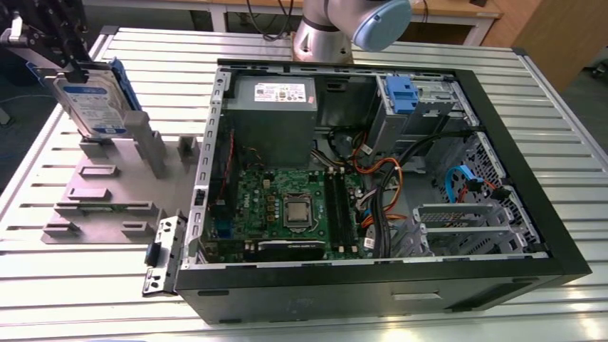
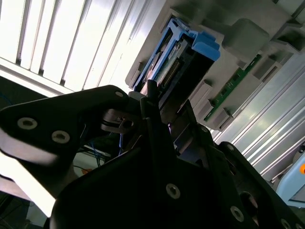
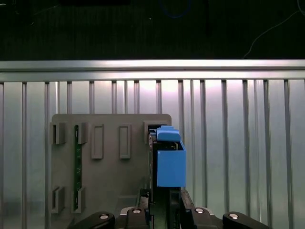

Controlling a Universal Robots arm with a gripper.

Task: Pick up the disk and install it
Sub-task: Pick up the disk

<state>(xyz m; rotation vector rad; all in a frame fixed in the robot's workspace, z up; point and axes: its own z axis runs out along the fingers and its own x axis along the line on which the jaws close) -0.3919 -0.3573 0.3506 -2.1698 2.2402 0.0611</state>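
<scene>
On the slatted table [image 1: 57, 299] you have the open computer case [image 1: 560, 242] at the exterior view's right and the grey fixture plate [image 1: 105, 196] at its left, well apart from the drive cage [image 1: 432, 100] in the far corner of the case. The disk [image 1: 95, 107] stands over this plate, its long axis almost upright and running straight down from the gripper [image 1: 65, 63]. The fingers are closed on the upper end of the disk, one at each flat side, but whether its lower end is out of the holder, you cannot tell.
</scene>
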